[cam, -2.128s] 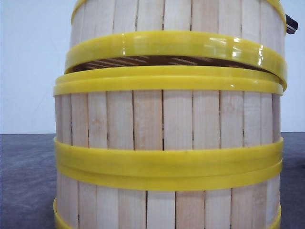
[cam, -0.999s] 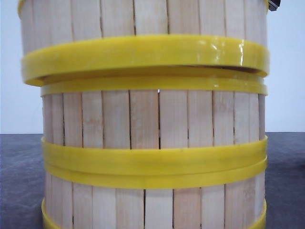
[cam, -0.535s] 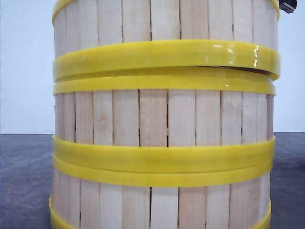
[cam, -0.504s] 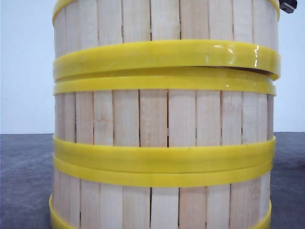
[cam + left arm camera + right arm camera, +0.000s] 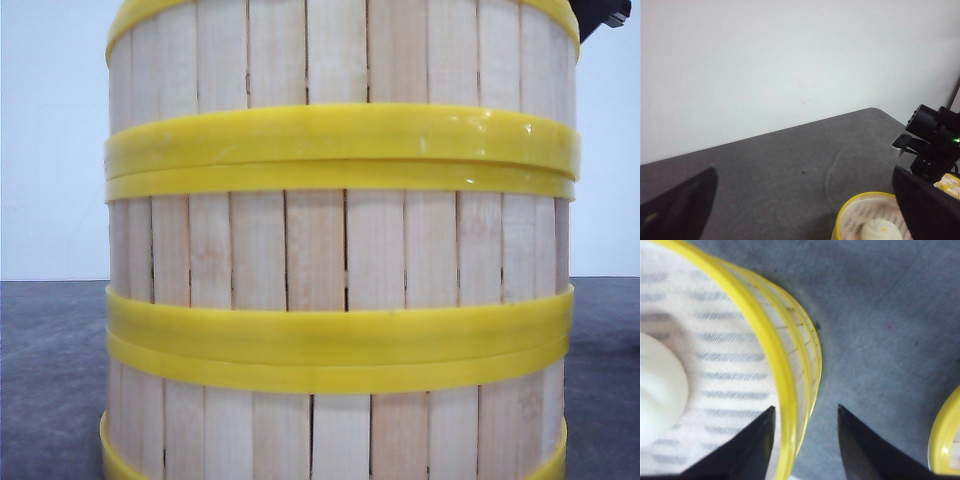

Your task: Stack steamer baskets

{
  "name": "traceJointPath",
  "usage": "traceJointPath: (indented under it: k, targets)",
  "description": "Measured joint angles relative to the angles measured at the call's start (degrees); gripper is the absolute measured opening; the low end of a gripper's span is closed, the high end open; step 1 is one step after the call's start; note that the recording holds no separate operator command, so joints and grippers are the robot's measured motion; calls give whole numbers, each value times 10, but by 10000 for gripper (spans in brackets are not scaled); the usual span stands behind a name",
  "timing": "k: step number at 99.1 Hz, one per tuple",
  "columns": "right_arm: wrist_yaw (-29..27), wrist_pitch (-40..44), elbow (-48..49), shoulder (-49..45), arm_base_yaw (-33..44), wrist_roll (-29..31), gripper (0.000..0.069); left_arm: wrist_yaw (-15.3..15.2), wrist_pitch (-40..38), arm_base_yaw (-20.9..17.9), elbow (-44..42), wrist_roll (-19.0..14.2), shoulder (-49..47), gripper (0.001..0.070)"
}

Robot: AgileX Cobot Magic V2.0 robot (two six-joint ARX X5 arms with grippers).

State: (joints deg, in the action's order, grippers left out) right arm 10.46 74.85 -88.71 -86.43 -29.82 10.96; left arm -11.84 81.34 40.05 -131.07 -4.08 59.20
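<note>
Front view: you see the steamer baskets [image 5: 340,250] stacked upright on the grey table [image 5: 50,370], yellow rims meeting flush, pale slats vertical.

Left wrist view: your left gripper [image 5: 800,210] stands spread, holding nothing, well apart from the top basket [image 5: 867,220], which holds a white bun [image 5: 881,231].

Right wrist view: your right gripper [image 5: 805,440] straddles that basket's rim, one finger inside, one outside, with a gap showing; it is the nearer arm. A further yellow rim [image 5: 945,435] shows alongside.

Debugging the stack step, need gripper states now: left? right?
Left gripper: open, holding nothing, above the table.
Right gripper: fingers straddle the rim of the top steamer basket; cannot tell if clamped.
</note>
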Motion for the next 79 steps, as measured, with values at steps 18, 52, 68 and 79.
traceJointPath:
  k: [18,52,68,79]
  targets:
    - [-17,-22,-8,2,11,-2,250,0,0,0,0,0,0,695]
    - [-210,6,64,118,169,-23,250,0,0,0,1,0,0,695]
    - [-182,-69,226,166,254,-42,250,0,0,0,1,1,0,695]
    - [-180,-90,282,180,280,-48,250,0,0,0,1,3,0,695]
